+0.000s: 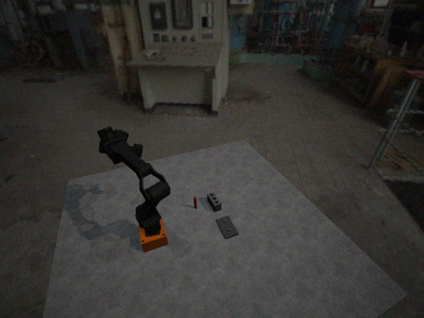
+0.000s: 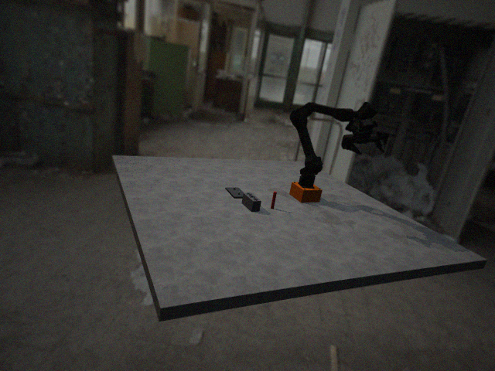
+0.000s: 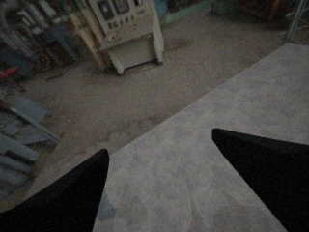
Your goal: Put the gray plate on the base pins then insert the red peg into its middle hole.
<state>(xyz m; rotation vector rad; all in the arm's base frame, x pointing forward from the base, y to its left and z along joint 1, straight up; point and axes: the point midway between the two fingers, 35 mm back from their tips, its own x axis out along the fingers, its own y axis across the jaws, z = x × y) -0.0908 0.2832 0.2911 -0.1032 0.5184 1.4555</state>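
Observation:
The gray plate (image 1: 212,202) (image 2: 249,203), a thick block with three holes in its top, rests on the table beside the base, not on it. The base (image 1: 224,229) (image 2: 232,191) is a thin dark slab lying flat, with two small pins standing bare. The red peg (image 1: 195,202) (image 2: 274,200) stands upright on the table, between the plate and the arm's orange foot. My gripper (image 2: 370,151) (image 3: 161,143) is wide open and empty, high up and well away from plate, base and peg. None of them shows in the wrist view.
The arm's orange foot (image 1: 154,240) (image 2: 305,193) stands on the mottled gray table (image 1: 273,260) (image 2: 223,255) (image 3: 159,184). The arm rises from it and reaches out toward a table edge. The table's edges show in all views, with the room floor beyond.

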